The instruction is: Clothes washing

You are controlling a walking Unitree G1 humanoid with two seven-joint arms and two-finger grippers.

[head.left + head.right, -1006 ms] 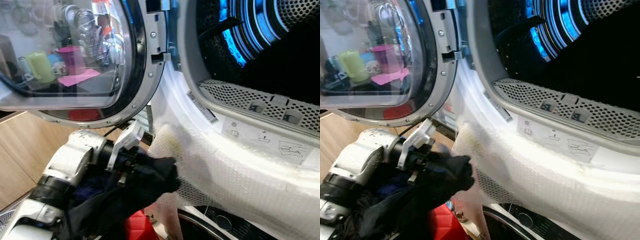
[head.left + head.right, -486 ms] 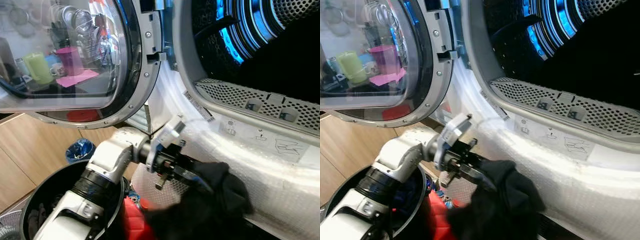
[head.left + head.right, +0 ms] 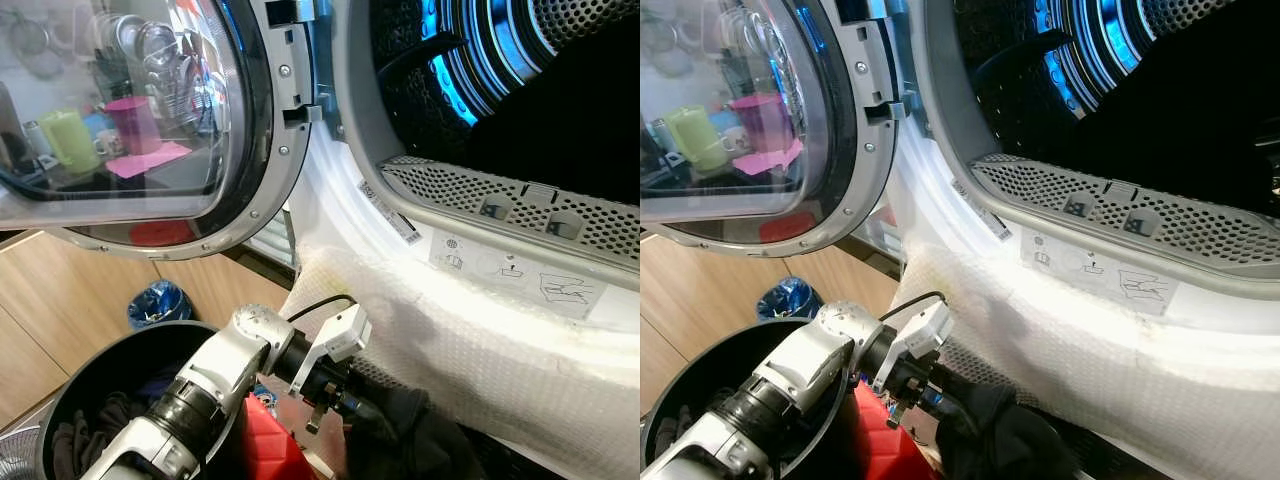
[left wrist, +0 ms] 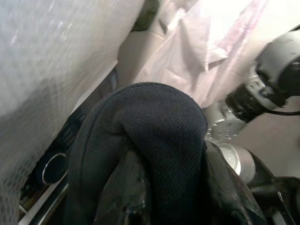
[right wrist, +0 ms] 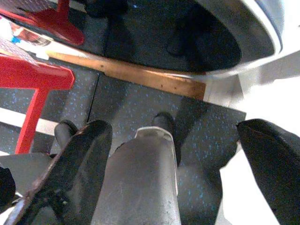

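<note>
- Low in the left eye view, the left claw is clamped on a bunched black knit garment, beneath the dryer's white bubble-wrapped front lip. The dark perforated steel drum opens above and ahead, but I judge the load must go down into the washer below that lip; this arm is nearest.
- Across in the right eye view, a round black plastic laundry basket with more dark clothes sits behind the arm, under the open glass porthole door.
- Left wrist view: the garment's fine mesh weave drapes softly over the fingers.
- Right wrist view: the right claw hangs spread wide and holding nothing above speckled grey floor.
</note>
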